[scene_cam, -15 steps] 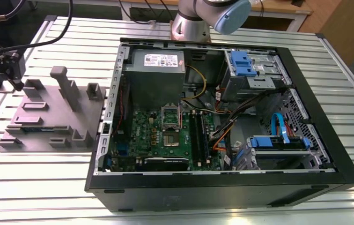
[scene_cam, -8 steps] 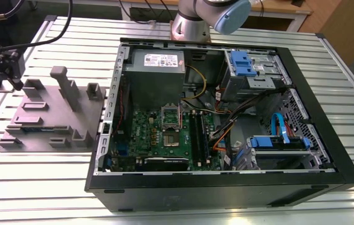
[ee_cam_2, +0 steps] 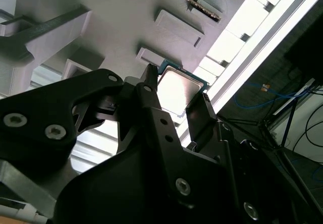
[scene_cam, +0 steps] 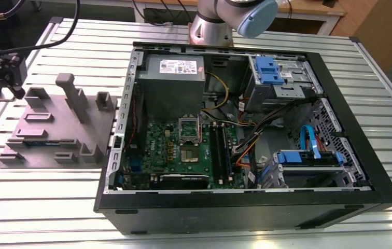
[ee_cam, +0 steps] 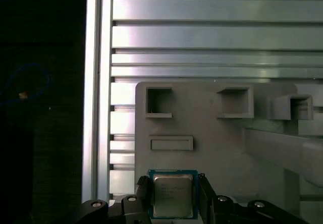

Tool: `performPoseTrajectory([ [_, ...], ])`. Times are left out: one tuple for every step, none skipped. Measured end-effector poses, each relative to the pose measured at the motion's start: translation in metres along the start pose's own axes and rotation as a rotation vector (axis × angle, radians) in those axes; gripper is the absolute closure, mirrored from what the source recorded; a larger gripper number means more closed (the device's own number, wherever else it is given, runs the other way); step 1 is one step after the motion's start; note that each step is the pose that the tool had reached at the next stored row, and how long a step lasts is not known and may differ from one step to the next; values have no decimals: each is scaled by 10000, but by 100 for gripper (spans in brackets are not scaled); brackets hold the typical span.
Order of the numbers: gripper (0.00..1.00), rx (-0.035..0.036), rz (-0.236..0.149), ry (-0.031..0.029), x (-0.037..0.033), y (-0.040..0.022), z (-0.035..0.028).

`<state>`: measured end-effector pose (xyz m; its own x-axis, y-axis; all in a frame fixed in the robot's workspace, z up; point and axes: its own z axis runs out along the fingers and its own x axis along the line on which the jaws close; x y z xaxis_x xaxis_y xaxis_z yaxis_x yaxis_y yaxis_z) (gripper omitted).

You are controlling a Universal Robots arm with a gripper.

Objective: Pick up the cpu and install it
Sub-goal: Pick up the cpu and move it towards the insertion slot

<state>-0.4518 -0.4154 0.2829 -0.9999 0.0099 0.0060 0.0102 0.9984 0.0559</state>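
Hand (ee_cam: 173,180): two black fingers (ee_cam: 143,191) clamped on the chip (ee_cam: 172,198), one against each of two opposite edges. In both wrist views finger meets edge on either side. The chip is lifted off the tray, not resting on it.

Chip: small flat square with a thin green border. Its dull silver metal top glares white in the second wrist view.

Under and ahead of the hand: grey tray (ee_cam: 217,148), matte, plastic-looking, round-cornered.
- Just past the fingertips, a low raised rectangle (ee_cam: 171,143).
- Farther out, two square open pockets (ee_cam: 159,103) side by side, with a third, hooded one beyond them.
- On one flank of the hand a thick grey bar (ee_cam: 282,151) rises from the tray, so that side is tight.
- On the other flank the tray's edge runs just beside the finger, with free room there.

Counter (ee_cam: 212,32): bright ribbed aluminium slats, grooves running across ahead of the tray, open slats beyond it. The counter's edge rail (ee_cam: 98,82) lies near the hand's open flank, and past it is a dark drop.

Exterior view: a black computer case (scene_cam: 251,212) lies open on the counter, well apart from the hand, on the tray's far side. Inside it:
- a green board (scene_cam: 175,155) with a square metal-framed socket (scene_cam: 189,136) near its middle
- a grey metal box (scene_cam: 171,78) in one corner
- loose cables
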Motion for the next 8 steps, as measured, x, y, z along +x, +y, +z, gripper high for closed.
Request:
performPoseTrajectory([
  [53, 1, -1, -1, 0, 0, -2],
  [53, 1, 0, -1, 0, 0, -4],
  [53, 1, 0, -1, 0, 0, -7],
  [53, 1, 0, 0, 0, 0, -9],
  [53, 1, 0, 0, 0, 0, -11],
  [53, 1, 0, 0, 0, 1, -13],
  [53, 1, 0, 0, 0, 1, -15],
  [53, 1, 0, -1, 0, 1, -17],
])
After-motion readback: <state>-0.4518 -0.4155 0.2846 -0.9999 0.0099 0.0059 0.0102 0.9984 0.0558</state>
